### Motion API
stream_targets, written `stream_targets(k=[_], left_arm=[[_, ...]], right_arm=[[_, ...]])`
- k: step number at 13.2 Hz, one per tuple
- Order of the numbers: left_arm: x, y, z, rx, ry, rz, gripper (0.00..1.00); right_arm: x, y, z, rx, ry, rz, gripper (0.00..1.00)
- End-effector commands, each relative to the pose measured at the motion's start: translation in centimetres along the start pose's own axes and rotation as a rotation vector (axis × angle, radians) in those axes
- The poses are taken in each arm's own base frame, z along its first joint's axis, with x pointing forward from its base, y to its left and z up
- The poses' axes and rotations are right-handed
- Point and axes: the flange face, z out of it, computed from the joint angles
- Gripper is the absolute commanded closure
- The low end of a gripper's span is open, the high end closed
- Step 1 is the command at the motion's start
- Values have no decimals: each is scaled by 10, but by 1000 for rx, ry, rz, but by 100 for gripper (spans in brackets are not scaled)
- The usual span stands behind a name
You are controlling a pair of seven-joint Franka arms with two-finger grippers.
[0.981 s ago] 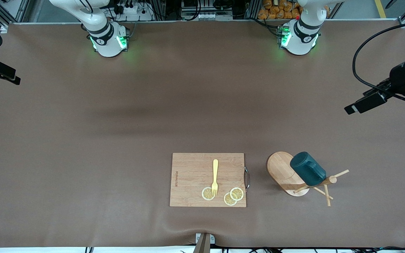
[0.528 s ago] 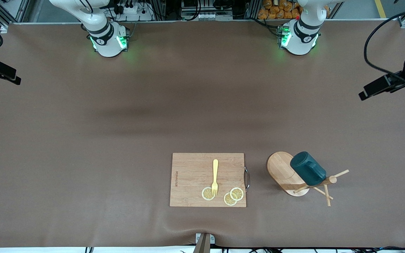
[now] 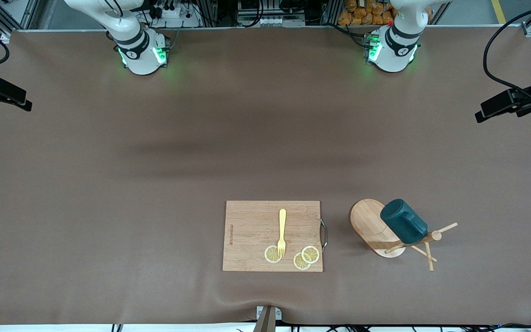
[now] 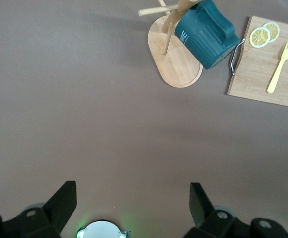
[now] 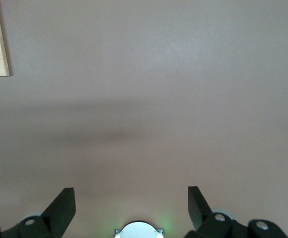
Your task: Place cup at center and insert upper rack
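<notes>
The dark teal cup (image 3: 404, 222) hangs tilted on a peg of the upper rack (image 3: 368, 219), a light wooden mug tree with an oval base that stands toward the left arm's end of the table, near the front camera. Both also show in the left wrist view, the cup (image 4: 206, 34) and the rack (image 4: 176, 67). My left gripper (image 4: 133, 199) is open and empty, high over bare table near its own base. My right gripper (image 5: 132, 202) is open and empty, high over bare table near its base. Neither gripper is near the cup or the rack.
A bamboo cutting board (image 3: 251, 230) lies beside the rack, toward the table's middle, with a yellow fork (image 3: 282, 230) and lemon slices (image 3: 310, 254) on it. Its metal handle (image 3: 324, 235) faces the rack. A brown mat (image 3: 155, 184) covers the table.
The black end of the left arm at the front view's edge has swung up and outward. The right arm's end shifted slightly. Cup, rack and board have not moved.
</notes>
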Motion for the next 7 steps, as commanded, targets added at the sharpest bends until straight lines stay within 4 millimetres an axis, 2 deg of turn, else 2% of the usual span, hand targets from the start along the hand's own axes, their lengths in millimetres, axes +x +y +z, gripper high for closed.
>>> stream_targets(k=[1,4,7], left_arm=[[-24,-1,0,56,31,33,0],[-38,-2,14,67,63,32,0],[-37,-10,18,63,72,23,0]], right_arm=[[-3,-8,-5,25,6,1,0],[-11,-9,-3,39,-41,1,0],[-12,-9,-6,39,-37,0,0]])
